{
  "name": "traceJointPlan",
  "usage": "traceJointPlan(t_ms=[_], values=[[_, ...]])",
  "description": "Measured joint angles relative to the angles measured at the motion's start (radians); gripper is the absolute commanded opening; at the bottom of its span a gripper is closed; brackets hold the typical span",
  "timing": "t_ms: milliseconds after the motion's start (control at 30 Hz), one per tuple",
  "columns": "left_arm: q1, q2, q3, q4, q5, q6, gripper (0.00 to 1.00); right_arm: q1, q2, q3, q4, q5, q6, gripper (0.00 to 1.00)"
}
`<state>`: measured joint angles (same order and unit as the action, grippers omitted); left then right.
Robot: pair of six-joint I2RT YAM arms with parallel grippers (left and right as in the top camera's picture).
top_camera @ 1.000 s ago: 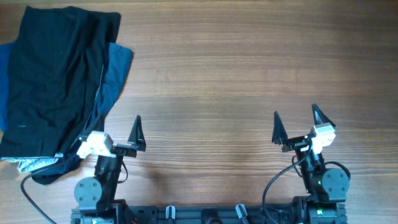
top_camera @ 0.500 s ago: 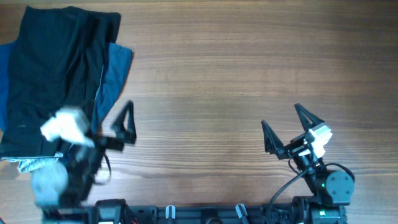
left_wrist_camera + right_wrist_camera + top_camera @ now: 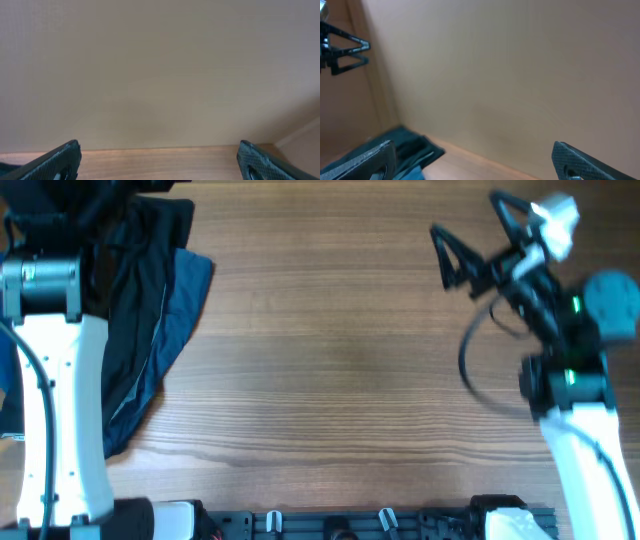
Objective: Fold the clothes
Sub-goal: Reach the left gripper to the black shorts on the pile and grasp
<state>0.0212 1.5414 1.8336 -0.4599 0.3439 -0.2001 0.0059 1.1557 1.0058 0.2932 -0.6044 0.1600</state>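
The black shorts (image 3: 140,260) lie crumpled at the table's far left, largely covered in the overhead view by my raised left arm (image 3: 55,380). From the right wrist they show as a dark heap (image 3: 410,142) by the wall. My left gripper (image 3: 159,150) is open and empty, pointing at the table's far edge and the wall; the right wrist camera catches it (image 3: 369,53) high above the heap. My right gripper (image 3: 470,235) hangs open and empty over the far right of the table, well away from the shorts, its fingertips (image 3: 560,150) spread wide.
A blue garment (image 3: 190,285) sticks out from under the black shorts on their right side, also seen as blue cloth (image 3: 412,172) low in the right wrist view. Bare wooden tabletop (image 3: 330,350) stretches between the arms. A beige wall (image 3: 160,65) backs the table.
Both arms rose from their rest at the near edge. The left swung out over the pile at far left, the right climbed to the far right. Both grippers stayed open.
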Motion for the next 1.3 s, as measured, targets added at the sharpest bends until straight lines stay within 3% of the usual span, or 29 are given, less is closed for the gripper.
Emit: traceJointPlan(t_ms=[100,300,433,533,800,1100,1300], values=[[0.0,0.04,0.039,-0.168,-0.005,0.05,1.0,0.0,0.154,0.055,-0.016,-0.107,0.0,1.0],[0.004,0.094,0.04,-0.575,-0.043,0.135,1.0,0.0,0.355,0.058,-0.238,-0.301,0.012,1.0],[0.01,0.131,0.043,-0.848,-0.213,0.134,1.0,0.0,0.449,0.058,-0.295,-0.328,0.019,1.0],[0.057,0.169,0.041,-0.965,-0.3,0.067,1.0,0.0,0.473,0.058,-0.318,-0.334,0.02,1.0],[0.317,0.203,-0.095,-0.944,-0.385,-0.092,0.99,0.003,0.475,0.058,-0.391,-0.337,-0.002,0.99],[0.342,0.203,-0.298,-0.909,-0.465,-0.105,1.0,0.071,0.475,0.058,-0.476,-0.243,-0.034,0.99],[0.353,0.203,-0.338,-0.852,-0.495,-0.025,0.99,0.085,0.475,0.058,-0.475,-0.225,-0.034,0.99]])
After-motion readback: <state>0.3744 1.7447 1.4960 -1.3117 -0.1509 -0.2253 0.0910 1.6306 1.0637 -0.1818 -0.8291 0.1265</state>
